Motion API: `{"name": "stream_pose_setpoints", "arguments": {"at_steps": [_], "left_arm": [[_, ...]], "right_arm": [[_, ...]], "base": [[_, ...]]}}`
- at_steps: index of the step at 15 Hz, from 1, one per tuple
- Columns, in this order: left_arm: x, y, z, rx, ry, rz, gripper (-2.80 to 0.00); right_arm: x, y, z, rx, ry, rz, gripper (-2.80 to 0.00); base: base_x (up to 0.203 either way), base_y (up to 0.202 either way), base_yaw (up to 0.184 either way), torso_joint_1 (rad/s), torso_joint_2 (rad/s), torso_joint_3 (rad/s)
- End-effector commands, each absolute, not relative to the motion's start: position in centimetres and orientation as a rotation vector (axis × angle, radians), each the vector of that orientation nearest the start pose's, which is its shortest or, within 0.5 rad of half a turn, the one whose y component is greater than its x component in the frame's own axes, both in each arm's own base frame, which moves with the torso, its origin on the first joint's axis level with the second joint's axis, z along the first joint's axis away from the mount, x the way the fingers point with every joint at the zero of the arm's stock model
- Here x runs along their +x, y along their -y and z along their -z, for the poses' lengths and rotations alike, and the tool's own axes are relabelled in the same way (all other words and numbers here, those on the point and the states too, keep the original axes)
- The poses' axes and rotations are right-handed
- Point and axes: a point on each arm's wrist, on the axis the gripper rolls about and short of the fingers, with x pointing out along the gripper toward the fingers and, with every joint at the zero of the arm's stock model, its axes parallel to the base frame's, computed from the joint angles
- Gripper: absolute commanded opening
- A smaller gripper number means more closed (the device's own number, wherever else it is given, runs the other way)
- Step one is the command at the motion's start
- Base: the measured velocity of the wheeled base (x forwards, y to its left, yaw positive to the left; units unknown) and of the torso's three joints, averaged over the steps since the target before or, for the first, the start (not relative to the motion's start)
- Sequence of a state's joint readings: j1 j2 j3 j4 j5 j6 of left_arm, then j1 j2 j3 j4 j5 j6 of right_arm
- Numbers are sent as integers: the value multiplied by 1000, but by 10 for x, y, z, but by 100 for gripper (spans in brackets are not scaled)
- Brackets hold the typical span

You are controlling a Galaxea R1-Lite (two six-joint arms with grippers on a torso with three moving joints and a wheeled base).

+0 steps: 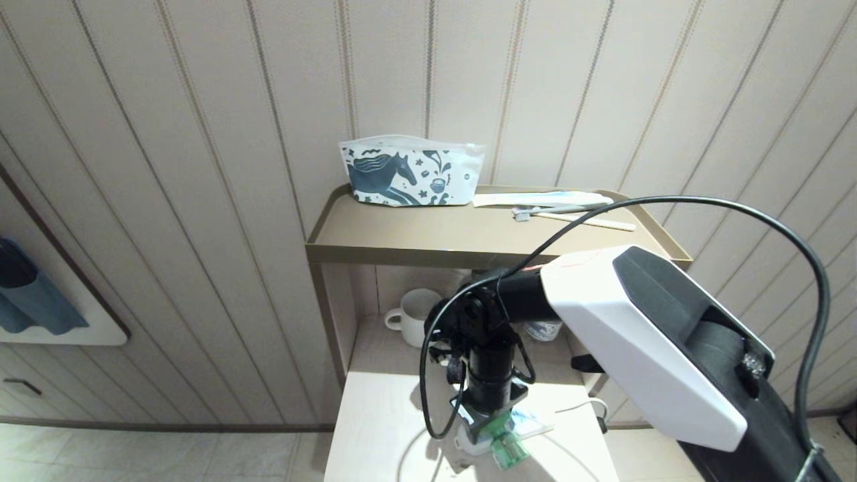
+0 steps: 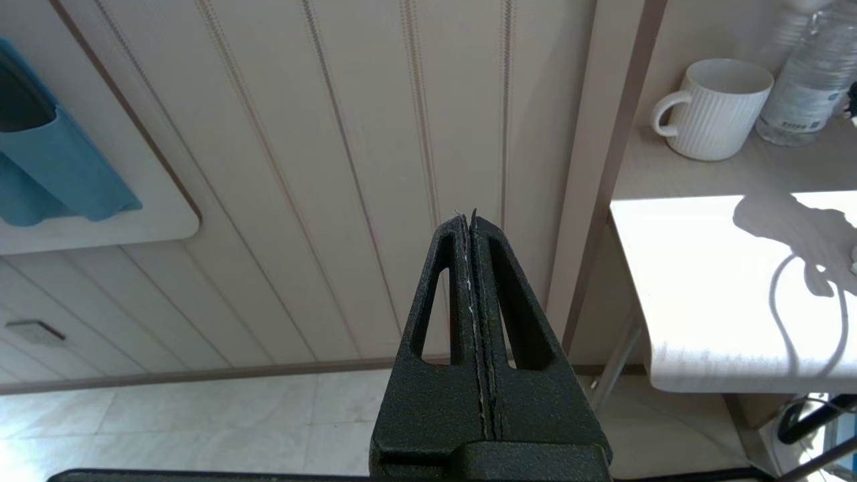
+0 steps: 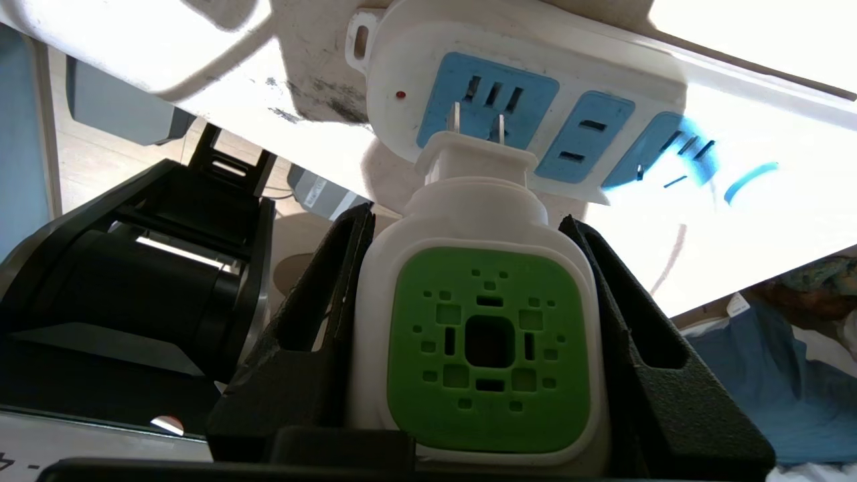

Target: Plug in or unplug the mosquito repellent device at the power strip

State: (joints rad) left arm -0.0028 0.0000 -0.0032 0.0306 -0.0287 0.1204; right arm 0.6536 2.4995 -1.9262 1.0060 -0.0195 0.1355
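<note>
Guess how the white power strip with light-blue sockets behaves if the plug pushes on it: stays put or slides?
Probably slides: the white power strip lies loose on the smooth pale tabletop, nothing visibly pinning it. Likely stiff, a moulded plastic body. The right gripper holds the white-and-green mosquito repellent device, prongs bare.

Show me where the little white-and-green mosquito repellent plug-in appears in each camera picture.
Head view: small white-and-green mosquito repellent device at bottom centre, under the right arm's wrist.
Left wrist view: not in it.
Right wrist view: fills the centre, clamped between black jaws, prongs near the power strip.
Shared landmark: white ribbed mug, in head and left wrist views.
</note>
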Motion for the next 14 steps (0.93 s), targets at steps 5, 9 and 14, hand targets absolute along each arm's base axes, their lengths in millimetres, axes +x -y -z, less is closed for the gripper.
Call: {"name": "stream_pose_setpoints", "arguments": {"at_steps": [5,9,14], "left_arm": [[-23,1,-73,121,-27,34,-280],[-23,1,-73,121,-27,34,-280],[-23,1,-73,121,-27,34,-280]], "right_arm": [[338,-258,-42,-432,-1551,-376,-280],[338,-259,-43,-403,-1548,-351,-280],[337,-262,-42,-409,-1547,-355,-280]], "base": [[0,0,0,0,0,0],[0,0,0,0,0,0],[0,0,0,0,0,0]]}}
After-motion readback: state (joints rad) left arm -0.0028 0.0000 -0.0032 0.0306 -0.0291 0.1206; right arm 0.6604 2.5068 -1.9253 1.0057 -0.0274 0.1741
